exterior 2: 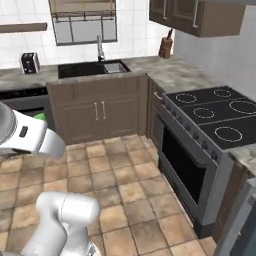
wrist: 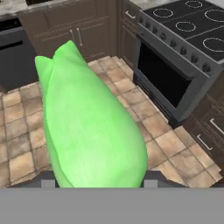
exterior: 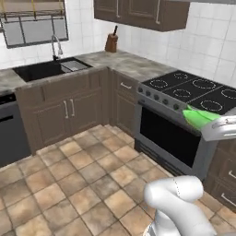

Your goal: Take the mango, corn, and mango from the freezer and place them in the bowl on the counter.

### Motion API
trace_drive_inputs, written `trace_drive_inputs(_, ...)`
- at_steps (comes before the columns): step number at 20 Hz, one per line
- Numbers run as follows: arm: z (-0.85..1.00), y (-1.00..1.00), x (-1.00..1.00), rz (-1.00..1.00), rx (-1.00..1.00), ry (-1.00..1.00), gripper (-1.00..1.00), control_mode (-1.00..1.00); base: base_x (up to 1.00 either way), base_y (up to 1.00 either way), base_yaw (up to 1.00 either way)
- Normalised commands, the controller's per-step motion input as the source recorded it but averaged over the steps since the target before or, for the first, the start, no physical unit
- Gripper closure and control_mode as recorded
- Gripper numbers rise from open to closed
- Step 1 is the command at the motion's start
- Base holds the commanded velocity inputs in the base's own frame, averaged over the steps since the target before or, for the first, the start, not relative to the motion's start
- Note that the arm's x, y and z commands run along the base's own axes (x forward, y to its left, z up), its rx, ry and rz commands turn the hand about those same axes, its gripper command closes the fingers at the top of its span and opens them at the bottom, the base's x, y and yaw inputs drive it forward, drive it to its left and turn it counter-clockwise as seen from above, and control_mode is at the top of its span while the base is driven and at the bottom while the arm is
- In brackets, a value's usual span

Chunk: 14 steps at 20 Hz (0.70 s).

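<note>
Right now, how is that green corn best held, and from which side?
Around its thick lower body, fingers on either flank, coming from the blunt end as the gripper does here. The corn tapers to leafy points, so a grip near the tip would likely slip.

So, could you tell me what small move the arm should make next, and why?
Probably keep carrying and swing on toward the counter with the bowl. The claw is shut on the corn, a green husked ear that hangs above the tiled floor in front of the oven, so it has nothing under it to land in. Releasing now would likely drop it on the tiles.
</note>
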Motion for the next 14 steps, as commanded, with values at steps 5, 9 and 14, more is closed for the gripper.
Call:
trace_drive_inputs(5,0.0,0.0,0.0,0.0,0.0,0.0,1.0,1.0,0.6,0.25,-0.68)
trace_drive_inputs(9,0.0,0.0,0.0,0.0,0.0,0.0,1.0,1.0,0.58,0.14,-0.71)
trace_drive_inputs(14,0.0,0.0,0.0,0.0,0.0,0.0,1.0,1.0,0.51,0.13,-0.73)
